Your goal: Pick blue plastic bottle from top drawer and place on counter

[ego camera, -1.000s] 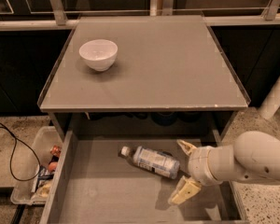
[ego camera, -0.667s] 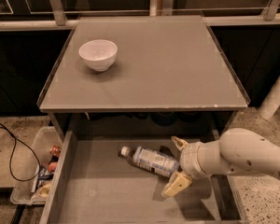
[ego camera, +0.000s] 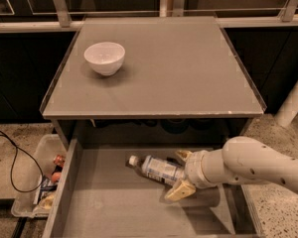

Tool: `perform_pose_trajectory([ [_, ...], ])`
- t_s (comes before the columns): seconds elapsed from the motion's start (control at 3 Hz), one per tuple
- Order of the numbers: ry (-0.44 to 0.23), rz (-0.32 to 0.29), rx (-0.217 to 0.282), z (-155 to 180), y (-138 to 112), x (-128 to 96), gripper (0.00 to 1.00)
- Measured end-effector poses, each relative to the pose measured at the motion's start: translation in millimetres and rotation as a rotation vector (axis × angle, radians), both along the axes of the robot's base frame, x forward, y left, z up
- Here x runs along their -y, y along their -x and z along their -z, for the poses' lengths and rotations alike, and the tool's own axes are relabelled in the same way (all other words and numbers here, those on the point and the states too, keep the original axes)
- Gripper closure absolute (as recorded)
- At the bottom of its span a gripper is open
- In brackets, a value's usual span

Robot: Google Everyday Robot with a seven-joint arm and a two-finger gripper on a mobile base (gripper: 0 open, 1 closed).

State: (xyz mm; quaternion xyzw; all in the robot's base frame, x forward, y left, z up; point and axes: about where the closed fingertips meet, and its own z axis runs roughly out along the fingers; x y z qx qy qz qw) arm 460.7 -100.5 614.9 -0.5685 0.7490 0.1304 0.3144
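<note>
The blue plastic bottle (ego camera: 158, 168) lies on its side on the floor of the open top drawer (ego camera: 104, 202), white cap pointing left. My gripper (ego camera: 181, 173) reaches in from the right on a white arm. Its two tan fingers stand open, one above (ego camera: 183, 155) and one below (ego camera: 180, 190) the bottle's base end, which lies between them. I cannot tell whether the fingers touch the bottle. The counter (ego camera: 179, 68) is the grey tabletop above the drawer.
A white bowl (ego camera: 105, 57) stands on the counter's left part. A pale plastic bin (ego camera: 36, 187) of clutter sits on the speckled floor left of the drawer, with a black cable (ego camera: 15, 162) beside it. A white post (ego camera: 294, 103) leans at the right.
My gripper has moved left along the drawer toward the bottle. Its fingers now straddle the bottle's base end. The bottle has not moved.
</note>
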Motion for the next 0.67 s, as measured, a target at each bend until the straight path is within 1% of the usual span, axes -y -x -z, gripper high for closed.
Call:
perform_pose_trajectory([
  [0.67,0.0,0.0,0.0,-0.1,0.1,0.0,0.66],
])
